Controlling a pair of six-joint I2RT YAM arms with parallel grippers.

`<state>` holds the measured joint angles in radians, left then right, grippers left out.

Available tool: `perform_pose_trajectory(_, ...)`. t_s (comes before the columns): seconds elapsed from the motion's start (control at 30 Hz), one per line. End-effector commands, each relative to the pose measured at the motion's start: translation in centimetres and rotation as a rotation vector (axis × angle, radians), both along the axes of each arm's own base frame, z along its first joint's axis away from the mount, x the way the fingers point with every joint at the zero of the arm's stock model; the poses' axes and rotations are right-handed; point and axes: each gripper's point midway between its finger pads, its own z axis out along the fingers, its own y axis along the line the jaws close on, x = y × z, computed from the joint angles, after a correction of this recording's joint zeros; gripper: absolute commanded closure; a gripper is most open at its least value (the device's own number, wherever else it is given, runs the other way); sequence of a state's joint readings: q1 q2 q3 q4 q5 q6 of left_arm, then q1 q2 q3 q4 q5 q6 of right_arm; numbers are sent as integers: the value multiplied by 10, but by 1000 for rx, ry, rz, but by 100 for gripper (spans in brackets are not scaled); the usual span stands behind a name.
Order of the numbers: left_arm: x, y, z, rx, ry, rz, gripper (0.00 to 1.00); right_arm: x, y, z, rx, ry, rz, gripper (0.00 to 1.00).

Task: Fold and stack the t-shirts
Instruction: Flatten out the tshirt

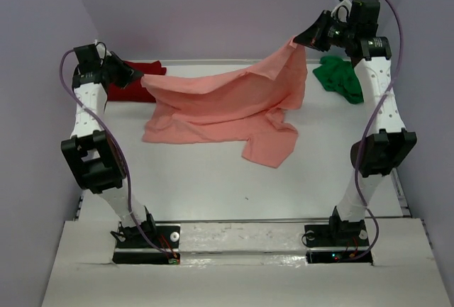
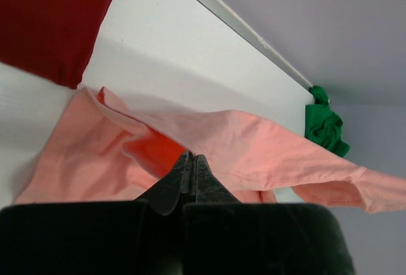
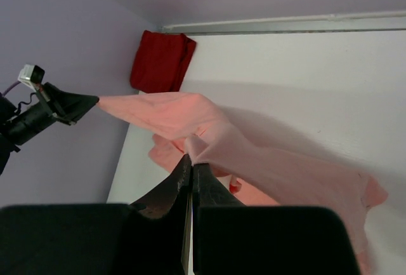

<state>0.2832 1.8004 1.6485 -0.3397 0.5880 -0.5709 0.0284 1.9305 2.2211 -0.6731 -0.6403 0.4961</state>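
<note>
- The salmon-pink t-shirt point(image 1: 220, 105) hung stretched across the upper middle of the top view. Its lower part was draped on the table point(image 1: 213, 193).
- The left gripper point(image 1: 137, 76), at upper left, was clenched on one edge of that shirt. Its wrist view showed the jaws pressed together with cloth pinched at the tips.
- The right gripper point(image 1: 305, 39), at upper right, was clamped on the opposite edge and held higher. This was probably to pull the cloth taut and spread it flat for folding.
- The dark red t-shirt point(image 1: 131, 93) lay at the upper left and the green t-shirt point(image 1: 339, 80) was bunched at the upper right. Both sat off to the sides, seemingly waiting their turn.
</note>
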Motion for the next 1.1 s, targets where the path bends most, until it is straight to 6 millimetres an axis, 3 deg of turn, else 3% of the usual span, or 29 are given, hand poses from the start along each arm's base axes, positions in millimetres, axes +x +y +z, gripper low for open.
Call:
perform_pose_trajectory(0.0,-27,-15,64,11,-171,-45,100,-45,9,59,38,-131,63,100)
perform_pose_trajectory(0.03,-39,-17,82,27,-213,-41,100,-54,10,66,41,-145,78,100)
perform_pose_trajectory(0.13,-62,-22,97,35,-250,-26,100,-89,14,86,64,-169,109,100)
perform_pose_trajectory(0.23,-104,-31,125,71,-312,2,100,-134,19,98,99,-165,155,100)
perform_pose_trajectory(0.27,-115,-33,124,72,-308,11,100,-147,20,99,109,-165,165,100)
perform_pose_trajectory(0.3,-125,-34,106,58,-268,24,100,-176,21,101,129,-162,173,100)
perform_pose_trajectory(0.37,-157,-40,109,71,-291,54,100,-208,23,101,150,-170,199,100)
perform_pose_trajectory(0.4,-166,-43,89,47,-245,70,100,-237,23,97,171,-164,195,100)
perform_pose_trajectory(0.5,-206,-60,83,17,-279,71,100,-285,24,99,192,-199,218,100)
perform_pose_trajectory(0.53,-217,-64,87,-17,-296,89,100,-316,25,107,195,-251,242,100)
perform_pose_trajectory(0.57,-239,-72,106,-26,-379,95,100,-329,26,104,198,-251,256,100)
perform_pose_trajectory(0.63,-262,-78,131,-54,-480,110,100,-361,29,115,198,-291,311,100)
perform_pose_trajectory(0.67,-281,-82,155,-57,-559,120,100,-386,29,132,187,-368,330,100)
perform_pose_trajectory(0.7,-300,-86,183,-37,-601,123,100,-398,29,141,180,-405,338,100)
perform_pose_trajectory(0.77,-312,-88,208,6,-616,113,100,-424,29,161,169,-490,351,100)
perform_pose_trajectory(0.8,-336,-91,238,69,-668,110,100,-441,29,179,171,-536,357,100)
perform_pose_trajectory(0.83,-336,-84,249,102,-667,144,100,-451,28,188,169,-569,359,100)
perform_pose_trajectory(0.87,-366,-87,280,166,-735,159,100,-470,27,206,161,-644,356,100)
perform_pose_trajectory(0.93,-379,-69,304,227,-755,276,100,-483,24,221,172,-693,320,100)
perform_pose_trajectory(1.0,-425,-65,343,278,-843,364,100,-500,22,235,172,-733,307,100)
perform_pose_trajectory(1.07,-436,-59,353,293,-856,412,100,-509,21,245,166,-765,298,100)
